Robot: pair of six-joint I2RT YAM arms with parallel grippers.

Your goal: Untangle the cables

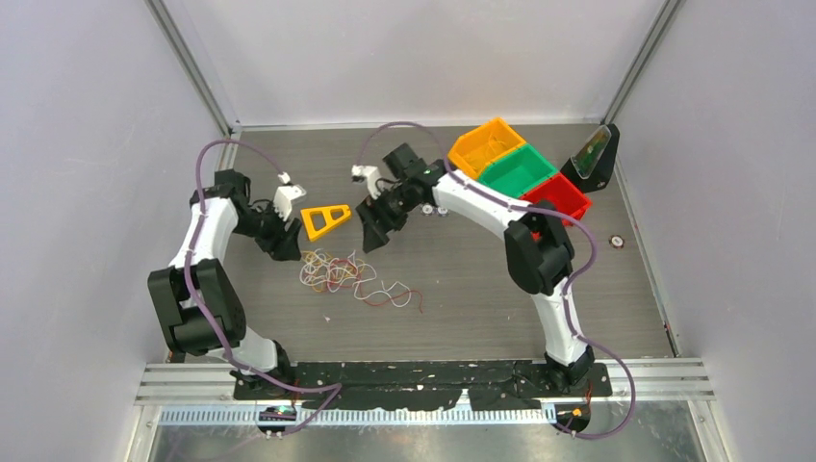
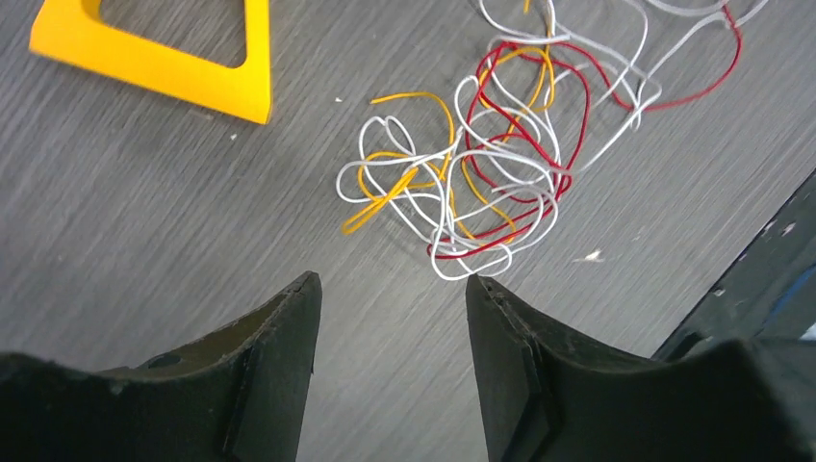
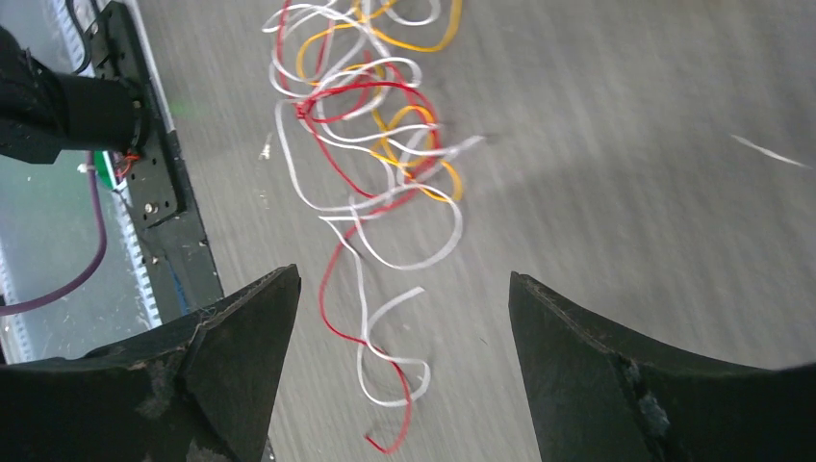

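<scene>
The cables lie in one loose heap of white, red and yellow-orange strands on the bare desk, between the two arms and a little nearer the bases than either hand. The heap is longer than it is wide: its dense knot sits at the left end, and a thinner trail of white and red runs off to the right and toward the near edge.

The left hand hangs just beside the knotted end, jaws moderately apart and holding nothing; from its wrist view the knot lies just ahead of the fingertips and slightly to the right. The right hand is spread wide and also empty, and the loose red and white tail runs down into the gap between its fingers.

The left arm looks better placed for the knot and the right for the free tail, so pulling them apart along the long axis seems sensible. A yellow triangle lies beyond the heap, apart from it
</scene>
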